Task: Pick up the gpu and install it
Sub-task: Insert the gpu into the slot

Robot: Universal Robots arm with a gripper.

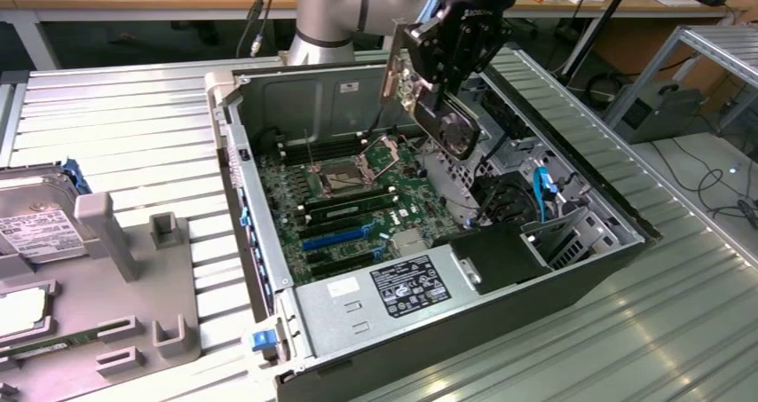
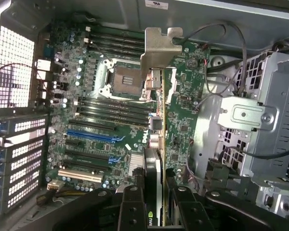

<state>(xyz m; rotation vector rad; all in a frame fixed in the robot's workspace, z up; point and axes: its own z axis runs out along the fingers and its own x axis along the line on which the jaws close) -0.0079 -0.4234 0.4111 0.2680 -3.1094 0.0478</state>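
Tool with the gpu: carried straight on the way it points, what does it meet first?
Probably the motherboard near the CPU socket. The gpu it holds would touch there before the tool itself, though depth is unclear.

Mostly metal
My gripper (image 1: pixel 448 74) is matt black; the gpu (image 1: pixel 453 129) carries a dull silver metal bracket (image 2: pixel 159 48); the case (image 1: pixel 308 91) is bare grey sheet metal; the table (image 1: pixel 119 127) is ribbed, faintly glossy metal.

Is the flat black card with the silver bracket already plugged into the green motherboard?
No, the gripper holds the card above the motherboard.
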